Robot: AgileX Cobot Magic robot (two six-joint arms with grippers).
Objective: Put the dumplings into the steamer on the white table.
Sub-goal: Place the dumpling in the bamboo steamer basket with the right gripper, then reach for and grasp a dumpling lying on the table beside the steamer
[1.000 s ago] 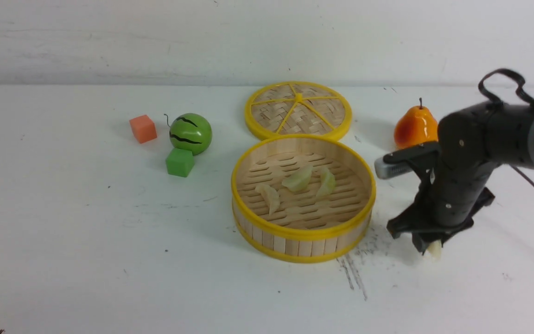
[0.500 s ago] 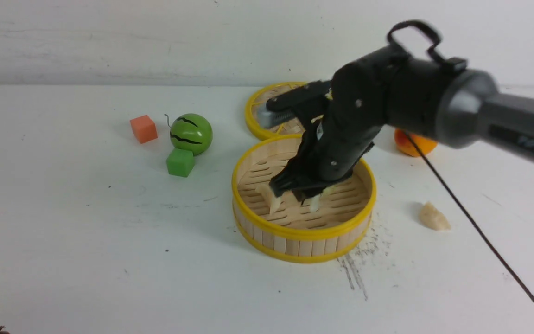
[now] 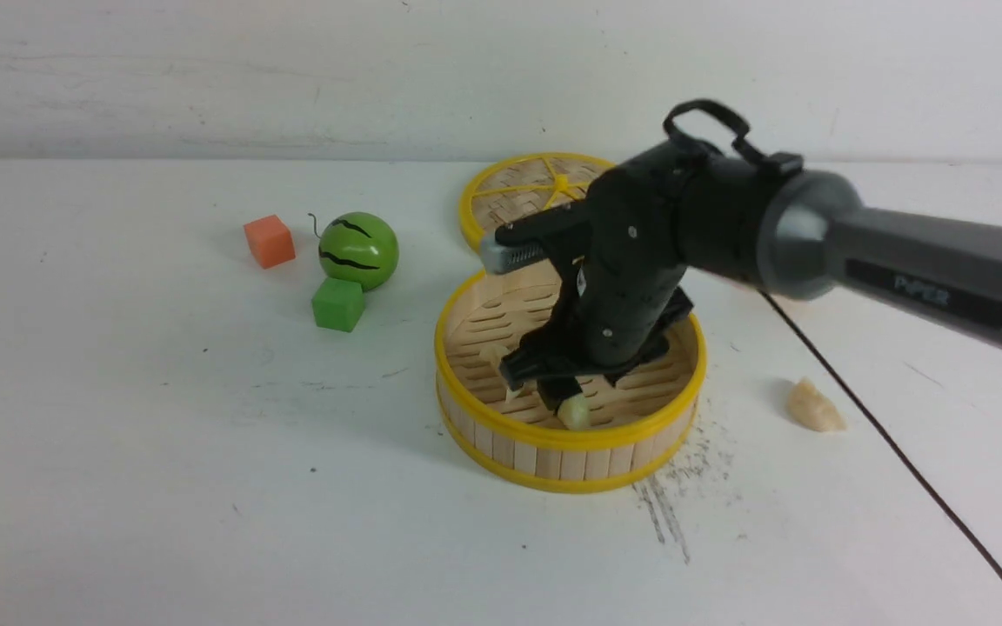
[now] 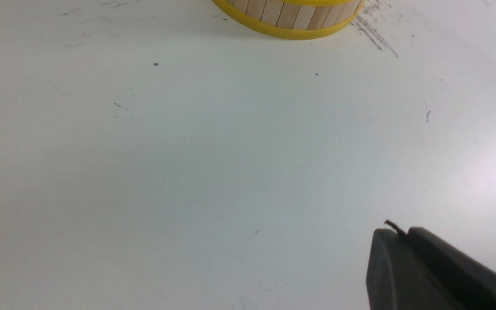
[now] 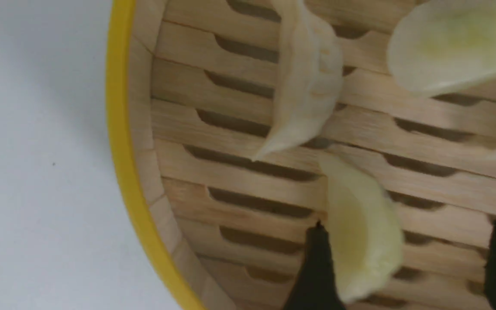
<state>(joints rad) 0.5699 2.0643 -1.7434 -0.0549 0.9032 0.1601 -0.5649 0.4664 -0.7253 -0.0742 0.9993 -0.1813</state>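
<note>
Front view: at centre frame, the right gripper point(image 3: 556, 396) reached down inside the steamer point(image 3: 566, 439), which sat on the white surface point(image 3: 162, 452). The right wrist view showed its black fingers point(image 5: 314, 271) spread wide. A pale dumpling point(image 5: 364, 232) lay on the slats between them, touching one finger and clear of the other, so it looked let go rather than pinched. At least two more dumplings point(image 5: 308, 82) rested on the slatted floor near it. A stray dumpling point(image 3: 814, 407) lay on the surface at the right of the frame, well apart from the steamer. The left gripper point(image 4: 403, 258), a dark shape at the lower right of its wrist view, was pressed together.

The drop-off appeared to be finishing. The next move probably called for lifting clear of the rim without dragging the freed dumpling, then crossing right to pinch the stray one.
</note>
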